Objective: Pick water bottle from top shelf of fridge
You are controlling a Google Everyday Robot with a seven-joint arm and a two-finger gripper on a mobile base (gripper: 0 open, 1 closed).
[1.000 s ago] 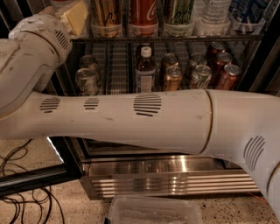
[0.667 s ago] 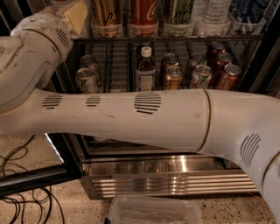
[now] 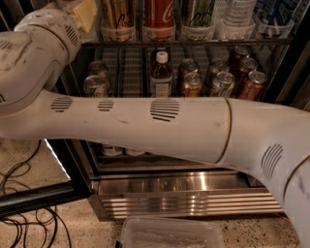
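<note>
At the far left, loose cables [image 3: 22, 227] lie on the floor beside the black door frame [image 3: 34, 201] of the fridge [image 3: 193, 203], which stands open. The white arm [image 3: 145, 121] spans the opening from right to left. It then bends upward at the left and leaves the frame by the top edge. The gripper is out of sight beyond that edge at the upper left, partly open, but we cannot tell whether it is holding anything. A tan piece beside the wrist cannot be identified.

Moving right along the top shelf [image 3: 193, 43], we note tall cans [image 3: 160, 13] in translucent lanes. The water bottle [image 3: 238, 13] stands right of them as a clear ribbed body. Its cap and label are cut off above. Below the shelf stand a brownish bottle [image 3: 161, 73] and short cans [image 3: 222, 83].

Hazards, as we judge them:
- The gripper appears to be well left of the bottle. A sideways traverse could strike the tall cans and topple them.
- The ribbed wall will probably flex, so a hard squeeze may deform it and a light one may let it slip.
- The arm hides much of the lower racks, so contact there would go unseen.

Compared with a second ago, the arm sits slightly higher. The shelf contents have not moved.
</note>
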